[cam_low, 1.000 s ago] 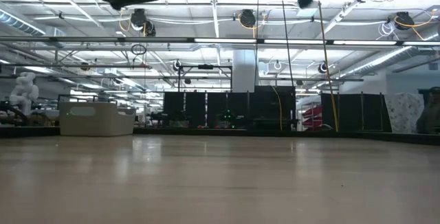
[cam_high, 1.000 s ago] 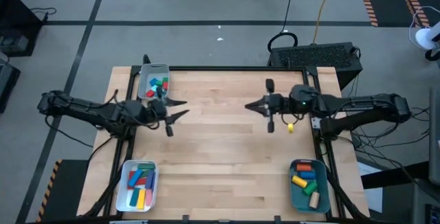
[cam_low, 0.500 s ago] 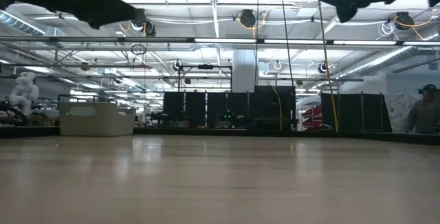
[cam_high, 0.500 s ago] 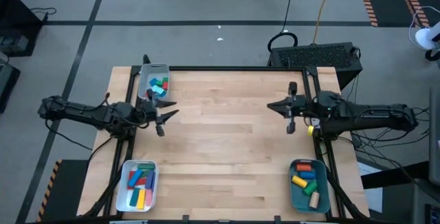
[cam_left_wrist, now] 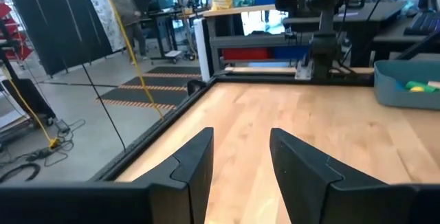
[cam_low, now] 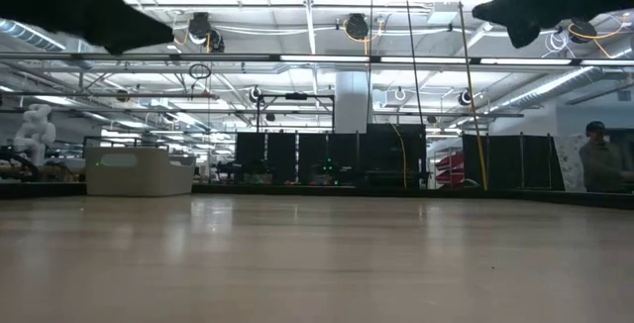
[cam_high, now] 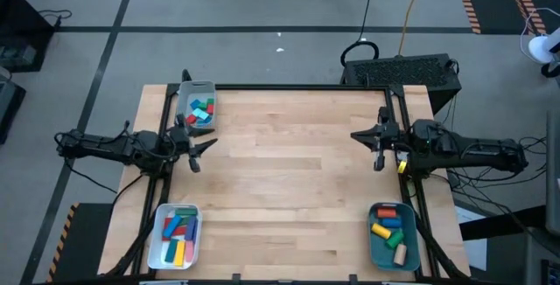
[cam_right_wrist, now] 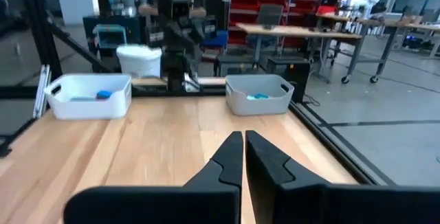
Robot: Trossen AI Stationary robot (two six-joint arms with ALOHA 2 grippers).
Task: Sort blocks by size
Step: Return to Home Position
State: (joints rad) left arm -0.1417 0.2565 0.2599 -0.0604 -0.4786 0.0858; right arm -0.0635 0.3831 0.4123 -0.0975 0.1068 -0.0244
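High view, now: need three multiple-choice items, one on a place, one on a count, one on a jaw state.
1. Where on the table is the teal tray?
A. the corner at the picture's lower right
B. the middle
C. the corner at the picture's upper left

2. How many trays are on the table?
A. two
B. three
C. five

3. How do the left arm's jaws stand?
A. shut on a block
B. shut, empty
C. open, empty

Key:
1 A: the teal tray sits at the table's lower-right corner in the high view.
2 B: besides the teal one there is a grey tray and a white tray.
3 C: the left wrist view shows a gap between the fingers, with only bare wood in it.
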